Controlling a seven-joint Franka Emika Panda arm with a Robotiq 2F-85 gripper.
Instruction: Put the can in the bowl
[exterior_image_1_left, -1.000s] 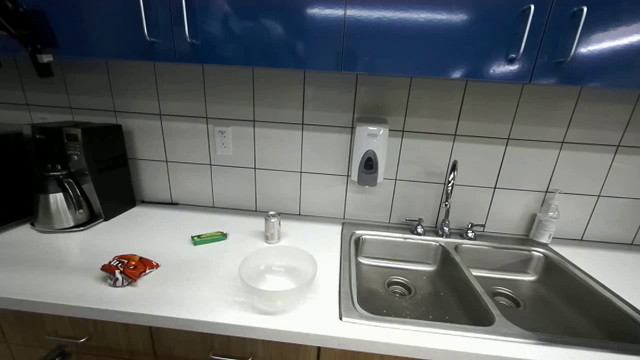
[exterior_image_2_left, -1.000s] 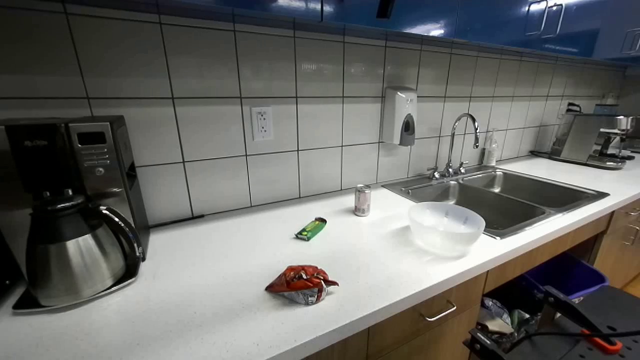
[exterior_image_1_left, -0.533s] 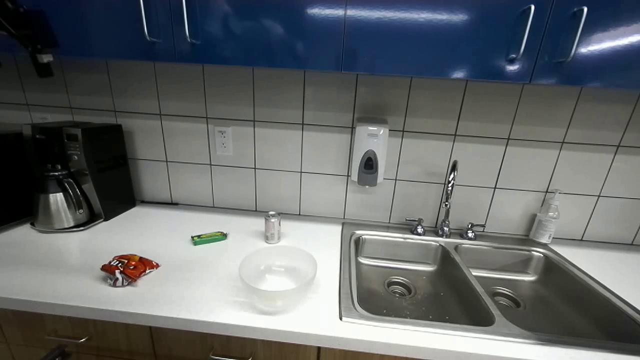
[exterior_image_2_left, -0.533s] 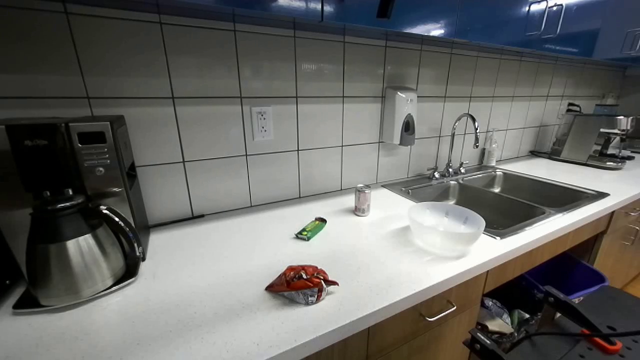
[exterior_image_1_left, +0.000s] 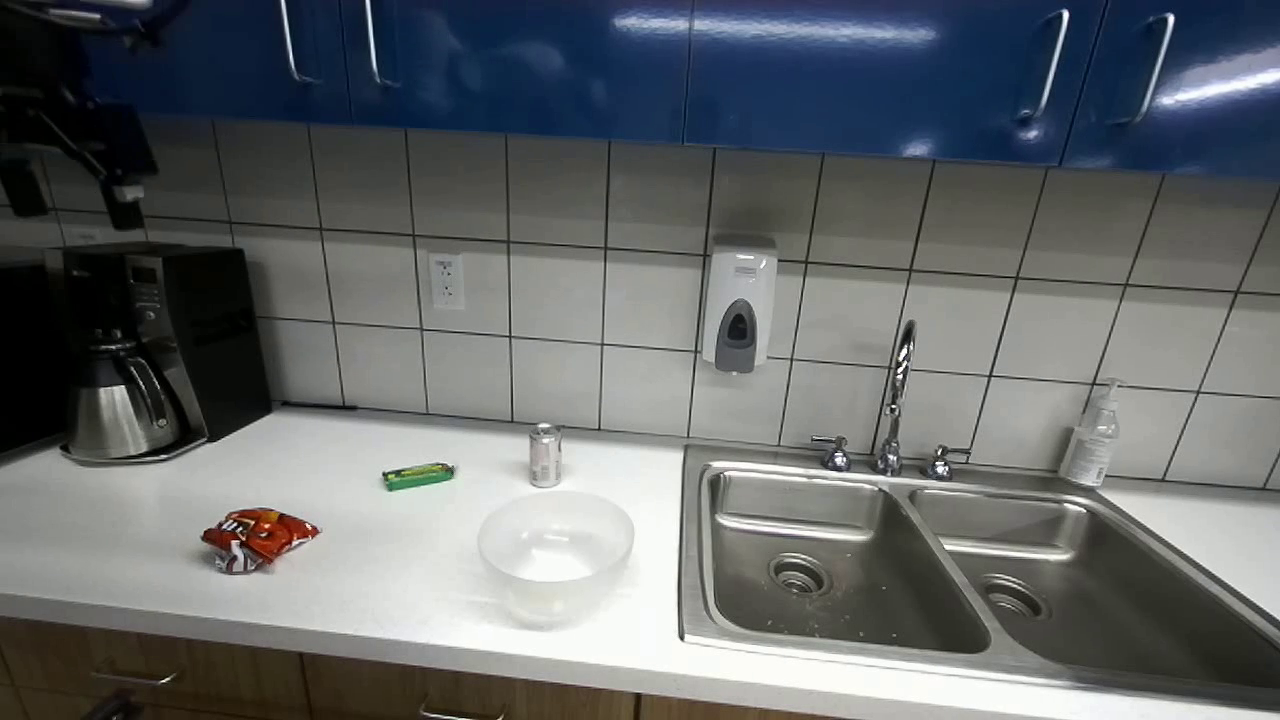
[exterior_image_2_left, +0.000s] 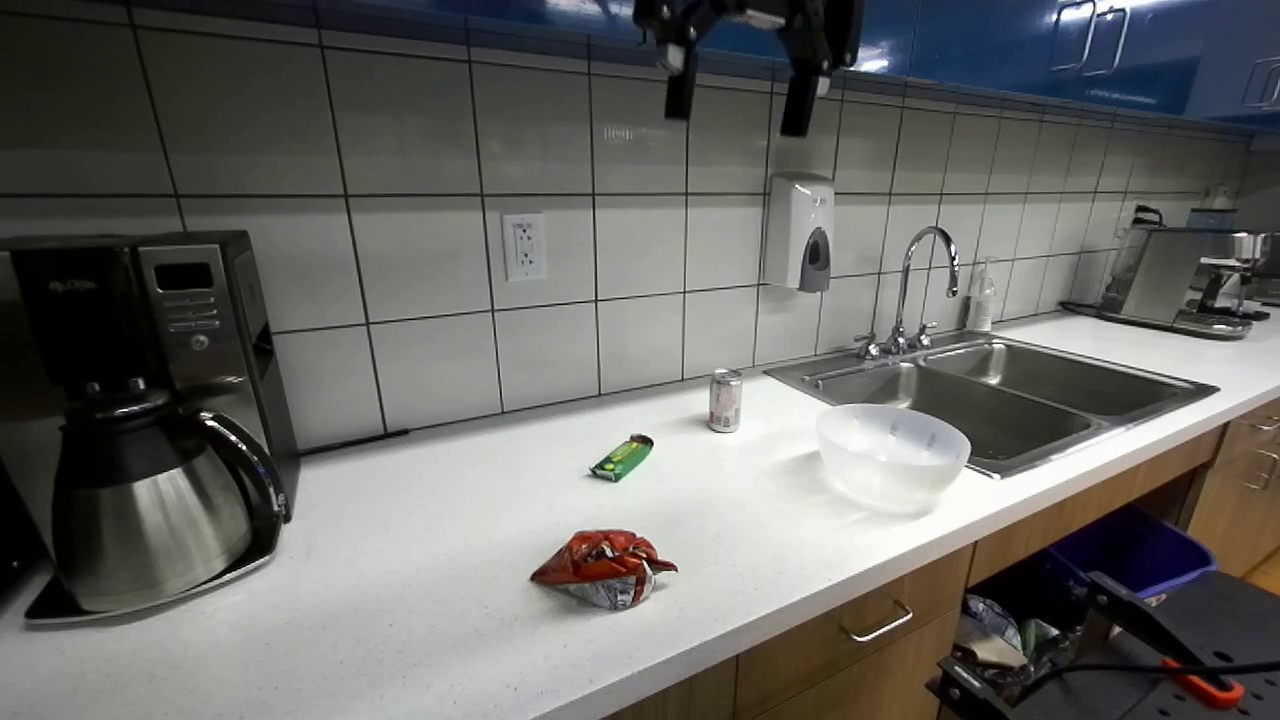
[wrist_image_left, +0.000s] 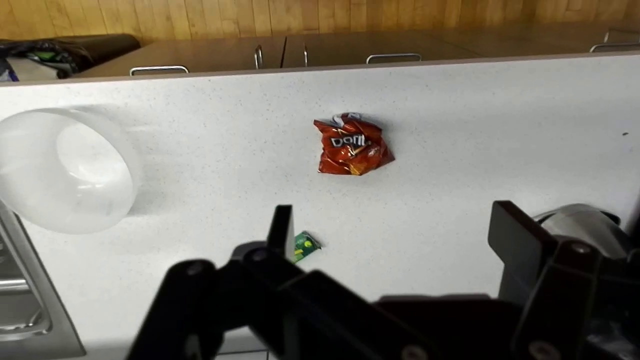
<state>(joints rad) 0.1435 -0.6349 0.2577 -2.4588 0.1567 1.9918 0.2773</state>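
A small light-coloured can stands upright on the white counter near the back wall, seen in both exterior views (exterior_image_1_left: 545, 457) (exterior_image_2_left: 725, 402). It does not show in the wrist view. A frosted, see-through bowl (exterior_image_1_left: 555, 590) stands in front of the can, beside the sink. The bowl also shows in an exterior view (exterior_image_2_left: 890, 475) and at the left of the wrist view (wrist_image_left: 112, 200). It holds nothing. My gripper (exterior_image_2_left: 738, 115) is open and empty, high above the counter, and also shows in an exterior view (exterior_image_1_left: 78, 200) and the wrist view (wrist_image_left: 392, 220).
A red chip bag (exterior_image_2_left: 605, 570) and a green packet (exterior_image_2_left: 622, 458) lie on the counter. A coffee maker (exterior_image_2_left: 150, 430) stands at one end. The sink (exterior_image_1_left: 850, 560) with its faucet (exterior_image_1_left: 900, 370) is beside the bowl. Blue cabinets (exterior_image_1_left: 520, 60) hang above.
The gripper has come lower, and both fingers now show in both exterior views. The can, bowl, bag and packet have not moved.
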